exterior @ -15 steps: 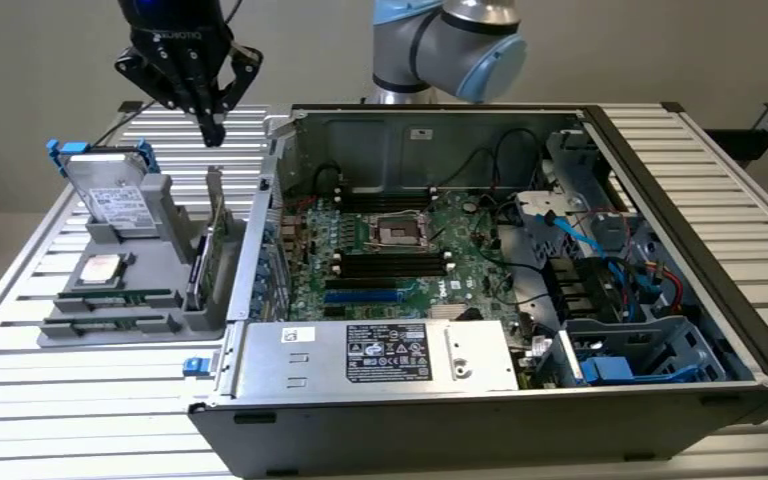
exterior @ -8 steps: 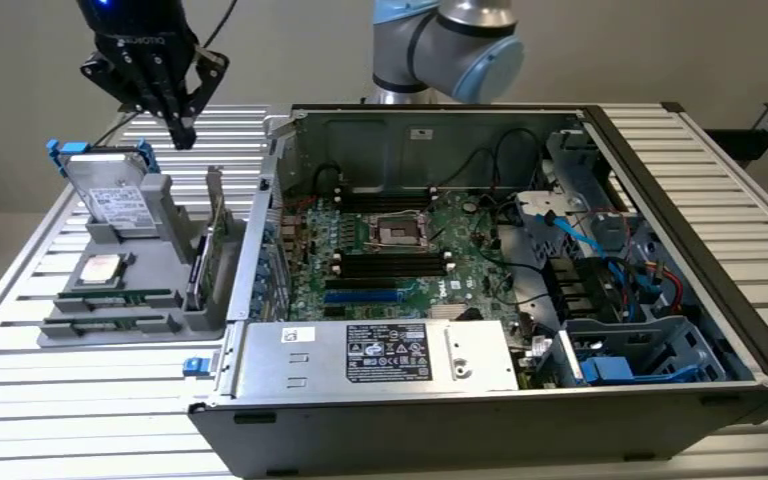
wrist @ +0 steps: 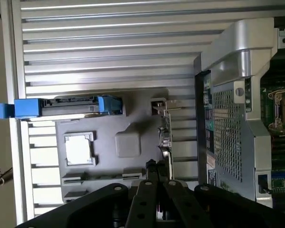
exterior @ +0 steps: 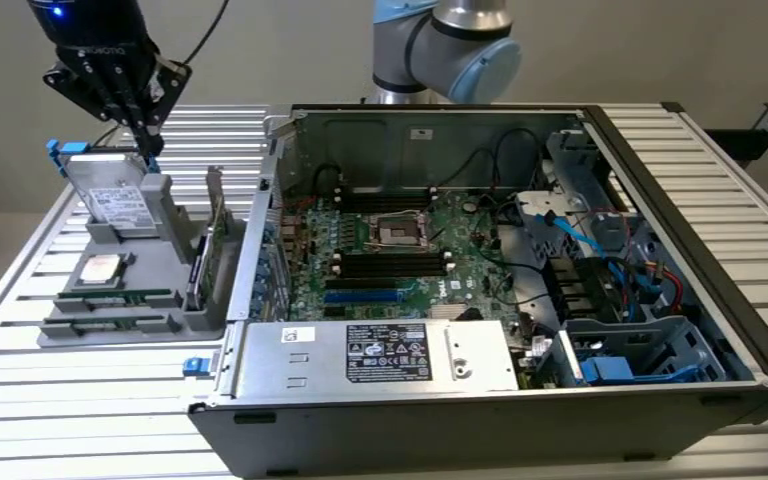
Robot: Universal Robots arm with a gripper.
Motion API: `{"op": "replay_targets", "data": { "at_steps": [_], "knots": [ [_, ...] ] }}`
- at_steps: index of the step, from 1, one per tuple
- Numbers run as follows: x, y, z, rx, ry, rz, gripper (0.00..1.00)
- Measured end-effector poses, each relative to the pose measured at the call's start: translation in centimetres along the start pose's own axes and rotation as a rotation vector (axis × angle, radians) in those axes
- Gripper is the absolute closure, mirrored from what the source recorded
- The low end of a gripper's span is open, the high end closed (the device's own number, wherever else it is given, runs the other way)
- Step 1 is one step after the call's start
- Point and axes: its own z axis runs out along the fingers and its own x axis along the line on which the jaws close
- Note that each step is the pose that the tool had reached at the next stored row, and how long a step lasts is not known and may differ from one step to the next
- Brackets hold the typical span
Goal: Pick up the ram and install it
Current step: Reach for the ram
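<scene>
Green stick of ram stood on edge in the grey tray, low on the exterior view's left, just in front of the square silver processor chip. And the hand was nowhere near it! It hung up in the upper left of the exterior view, black fingers pinched together and gripping nothing, tips pointing down at the far end of the tray, right by the silver hard drive with its blue rails. From the wrist view, the hand showed the same story: fingers pressed closed and empty, with the hard drive, the processor chip and the tray spread out beneath. An upright card with a metal bracket stood along the tray's edge nearest the computer, and the wrist view caught that card close to the fingertips.

Over in the middle and right of the exterior view, the open computer case sat on the slatted metal tabletop, its motherboard laid bare, black memory slots in a row across it, and a silver power supply box along the near side. Ram and hand were well apart, the stick untouched in its tray.
</scene>
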Motion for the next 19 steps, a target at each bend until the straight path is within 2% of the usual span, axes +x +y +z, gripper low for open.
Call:
{"op": "replay_targets", "data": {
  "at_steps": [5,9,11,19],
  "knots": [
    [2.3,-0.2,0.64,0.0004,0.0061,0.0,0.9],
    [3.8,-0.58,1.03,0.0013,0.018,0.001,0.9],
    [4.1,-1.01,1.14,0.0019,0.0257,0.001,0.9],
    [4.3,-3.43,1.44,0.0034,0.0481,0.002,0.9]
  ]
}}
